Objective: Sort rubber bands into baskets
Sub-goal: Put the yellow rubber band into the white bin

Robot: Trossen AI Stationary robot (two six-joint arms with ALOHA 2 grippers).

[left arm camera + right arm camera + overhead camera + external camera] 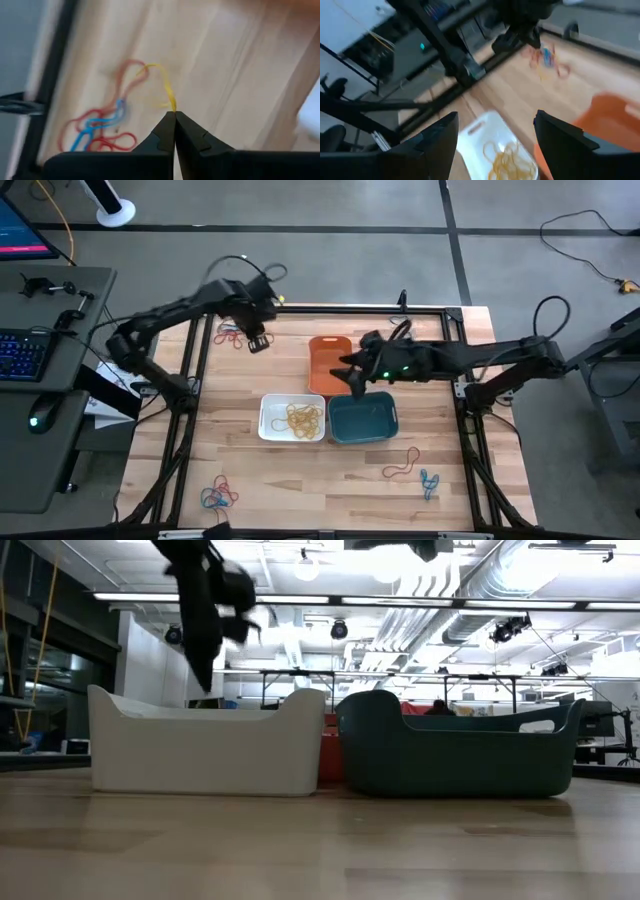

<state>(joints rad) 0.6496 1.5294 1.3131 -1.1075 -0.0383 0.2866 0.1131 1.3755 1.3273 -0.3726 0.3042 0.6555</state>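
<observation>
At the table's far left, my left gripper (258, 342) hangs over a tangle of red and blue rubber bands (100, 129), shut on a yellow rubber band (167, 89). My right gripper (495, 136) hovers open and holds nothing, above where the orange basket (328, 358) meets the teal basket (363, 420). The white basket (292, 418) stands left of the teal one, with a heap of yellow bands (303, 418) inside. The three baskets stand flat on the table. In the low view the left gripper (205, 625) hangs above the white basket (205, 745). My left gripper pinches one end of the yellow band (172, 104) between its shut fingertips (165, 125), coming from above and pointing down. The band runs as a thin drawn-out line from the tips to the tangle, where its far end (148, 65) meets a red band.
More loose bands lie on the table: a red one (402, 465) and blue ones (428, 482) near the right front, and a red and blue bunch (218, 496) at the left front. A dark frame rail (196, 350) runs along the table's left side. A desk with a keyboard (22, 352) stands beyond it.
</observation>
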